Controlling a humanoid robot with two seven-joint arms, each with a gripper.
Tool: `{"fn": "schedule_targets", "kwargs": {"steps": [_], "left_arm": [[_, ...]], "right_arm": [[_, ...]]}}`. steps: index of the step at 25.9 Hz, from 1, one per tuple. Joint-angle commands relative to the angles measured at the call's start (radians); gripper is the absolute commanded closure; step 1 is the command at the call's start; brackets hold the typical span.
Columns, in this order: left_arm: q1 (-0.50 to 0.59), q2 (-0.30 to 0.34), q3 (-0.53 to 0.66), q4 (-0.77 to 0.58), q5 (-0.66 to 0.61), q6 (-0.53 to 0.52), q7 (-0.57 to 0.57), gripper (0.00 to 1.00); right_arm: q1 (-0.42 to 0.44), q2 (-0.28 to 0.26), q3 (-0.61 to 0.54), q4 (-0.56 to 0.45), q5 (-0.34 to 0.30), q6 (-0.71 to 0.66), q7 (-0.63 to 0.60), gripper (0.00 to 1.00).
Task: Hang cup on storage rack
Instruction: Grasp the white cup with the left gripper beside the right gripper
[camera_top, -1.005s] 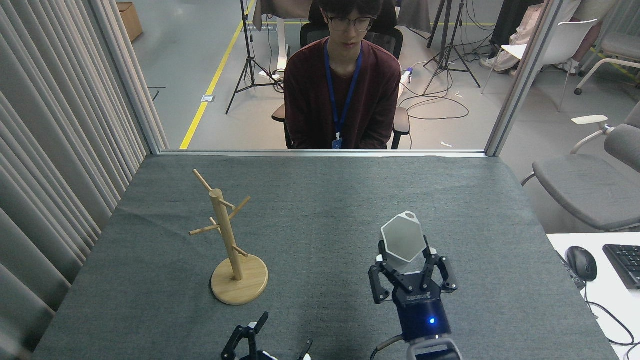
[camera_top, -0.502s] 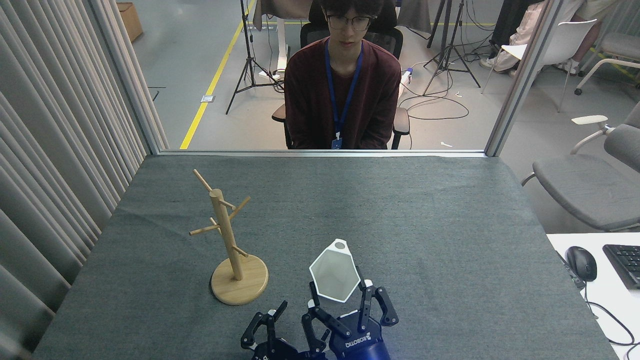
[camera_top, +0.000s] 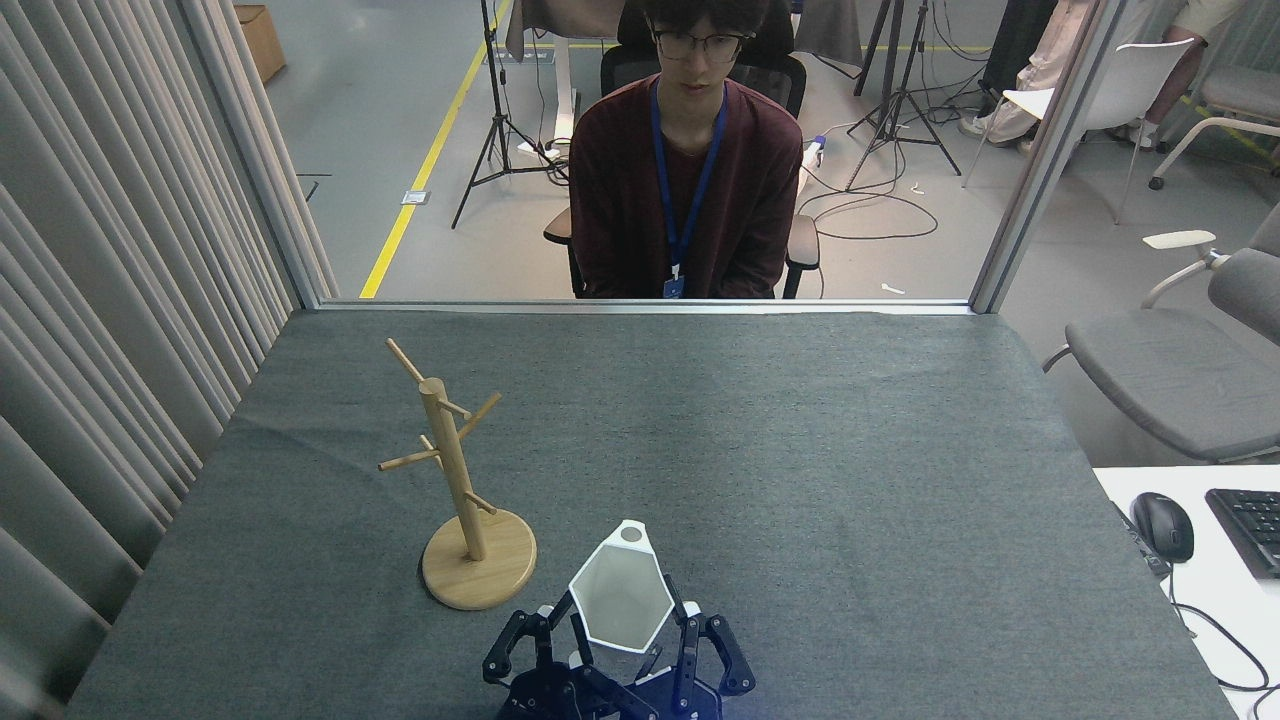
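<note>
The right end effector (camera_top: 628, 645) grips the cup (camera_top: 620, 598) at the table's (camera_top: 800, 420) near edge, at about 6 o'clock, one finger on each side of the white body; the cup's mouth faces the camera, and its rim tab with the round hole points to 12 o'clock; the left end effector (camera_top: 548, 650) sits just beside it at 9 o'clock, fingers spread, holding nothing; the rack (camera_top: 455, 480) stands upright at 10 o'clock of the cup, near but apart, all pegs bare; a person (camera_top: 685, 170) sits beyond the table's far edge at 12 o'clock.
</note>
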Motion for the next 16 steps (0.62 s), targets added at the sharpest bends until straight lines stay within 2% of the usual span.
{"fn": "schedule_targets", "kwargs": {"steps": [1, 8, 9, 10, 11, 13, 14, 15, 16], "left_arm": [[-0.006, -0.002, 0.000, -0.002, 0.002, -0.001, 0.002, 0.00], [-0.017, 0.000, 0.000, -0.003, 0.002, -0.003, 0.012, 0.00], [-0.017, 0.000, 0.000, -0.008, 0.002, -0.001, 0.012, 0.06], [-0.017, 0.003, 0.000, -0.013, 0.002, -0.001, 0.013, 0.19], [-0.017, 0.006, -0.002, -0.017, 0.002, -0.001, 0.013, 0.26], [-0.017, 0.011, -0.002, -0.025, 0.002, -0.003, 0.010, 0.51], [-0.017, 0.011, -0.002, -0.025, 0.002, -0.003, 0.009, 0.58], [-0.018, 0.011, -0.002, -0.025, 0.002, -0.003, 0.009, 0.60], [-0.021, 0.011, -0.002, -0.025, 0.002, -0.003, 0.009, 0.61]], "right_arm": [[0.011, -0.004, 0.013, 0.001, 0.001, 0.002, -0.004, 0.42], [0.017, -0.004, 0.033, 0.023, 0.039, 0.002, -0.005, 0.43], [0.017, -0.006, 0.034, 0.024, 0.039, 0.002, -0.005, 0.42], [0.017, -0.004, 0.034, 0.026, 0.039, 0.002, -0.005, 0.43], [0.017, -0.006, 0.033, 0.026, 0.039, 0.002, -0.005, 0.42], [0.017, -0.006, 0.033, 0.026, 0.039, 0.002, -0.005, 0.42], [0.017, -0.006, 0.033, 0.026, 0.039, 0.002, -0.005, 0.42], [0.017, -0.004, 0.031, 0.026, 0.039, 0.002, -0.007, 0.37], [0.017, -0.006, 0.031, 0.026, 0.039, 0.002, -0.007, 0.27]]}}
